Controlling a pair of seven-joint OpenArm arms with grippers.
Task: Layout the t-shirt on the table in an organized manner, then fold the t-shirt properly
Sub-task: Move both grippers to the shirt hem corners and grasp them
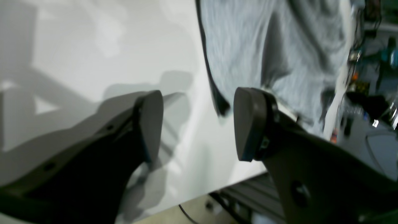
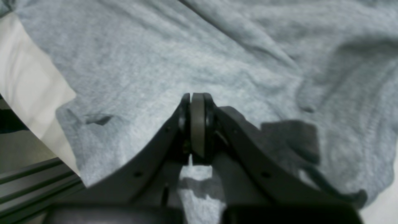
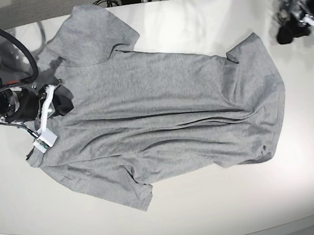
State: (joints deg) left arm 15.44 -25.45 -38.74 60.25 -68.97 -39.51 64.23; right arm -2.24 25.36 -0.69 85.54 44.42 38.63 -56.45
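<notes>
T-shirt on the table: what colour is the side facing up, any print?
The t-shirt shows plain heather grey, no print visible; clearest in the base view.

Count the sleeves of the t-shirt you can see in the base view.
2. One sleeve lies at the far side of the t-shirt; the other sleeve lies at the near side. None seems hidden.

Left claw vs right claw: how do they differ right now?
The left claw stands wide open, while the right claw is shut, pads pressed together with nothing visibly pinched between them. The left claw hangs over bare table beside the t-shirt's edge; the right claw sits directly over the grey fabric. In the base view the left claw is pulled off to the table's far corner; the right arm is at the shirt's end. Both have dark, curved fingers.
</notes>
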